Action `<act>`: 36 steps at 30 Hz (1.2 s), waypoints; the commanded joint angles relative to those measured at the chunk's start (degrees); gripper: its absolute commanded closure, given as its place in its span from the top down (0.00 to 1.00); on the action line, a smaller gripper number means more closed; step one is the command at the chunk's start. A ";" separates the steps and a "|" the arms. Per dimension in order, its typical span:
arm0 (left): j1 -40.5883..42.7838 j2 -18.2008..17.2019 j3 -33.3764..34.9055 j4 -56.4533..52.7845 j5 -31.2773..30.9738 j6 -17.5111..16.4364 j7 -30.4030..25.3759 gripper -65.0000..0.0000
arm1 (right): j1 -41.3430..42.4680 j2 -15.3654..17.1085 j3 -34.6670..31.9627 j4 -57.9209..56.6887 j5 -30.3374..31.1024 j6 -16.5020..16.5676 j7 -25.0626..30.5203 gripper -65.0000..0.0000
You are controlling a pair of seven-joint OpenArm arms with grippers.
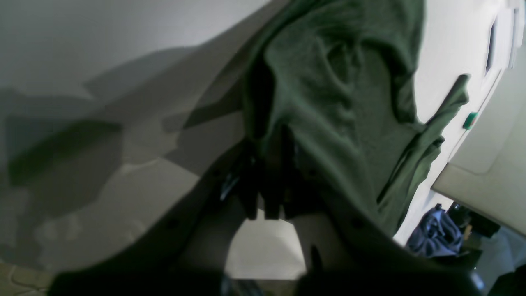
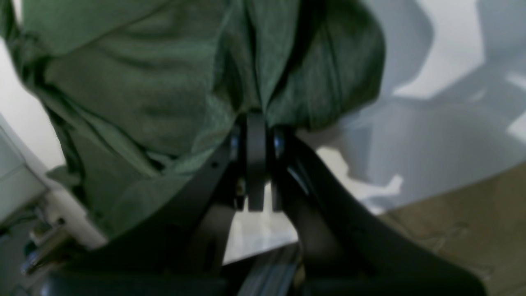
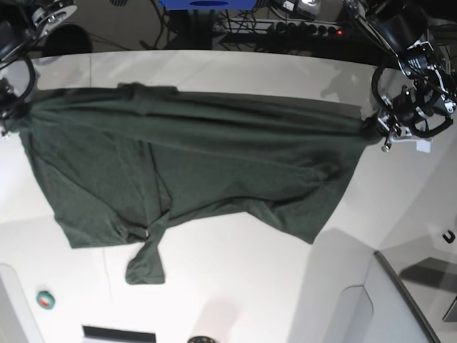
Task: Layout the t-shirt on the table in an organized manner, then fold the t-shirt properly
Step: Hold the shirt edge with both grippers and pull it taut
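The dark green t-shirt (image 3: 200, 164) is stretched wide between my two grippers above the white table (image 3: 235, 286). At the base view's right, my left gripper (image 3: 378, 128) is shut on one end of its upper edge. My right gripper (image 3: 11, 114), at that view's left, is shut on the other end. A twisted sleeve (image 3: 146, 264) droops from the lower edge. In the left wrist view the t-shirt (image 1: 328, 102) bunches out of the left gripper (image 1: 269, 164). The right wrist view has the t-shirt (image 2: 144, 90) pinched in the right gripper (image 2: 255, 123).
A green tape roll (image 3: 45, 299) lies near the front left, and a dark slot (image 3: 118, 334) sits at the front edge. A grey angled panel (image 3: 400, 307) stands at the front right corner. Cables and a blue stand (image 3: 207, 3) lie behind the table.
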 commanded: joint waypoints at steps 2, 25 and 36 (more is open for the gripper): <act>-0.32 -1.07 -0.02 1.12 -1.07 -0.10 -0.94 0.00 | 0.76 1.38 0.02 -0.87 0.94 -0.11 1.81 0.00; 2.32 -0.63 0.15 8.07 -1.15 -0.10 -0.59 0.00 | -7.68 -5.21 4.42 5.28 1.02 9.74 1.72 0.46; 2.32 -0.63 0.15 7.71 -1.15 -0.10 -0.59 0.00 | -6.72 -7.41 4.33 6.69 0.94 11.06 1.81 0.46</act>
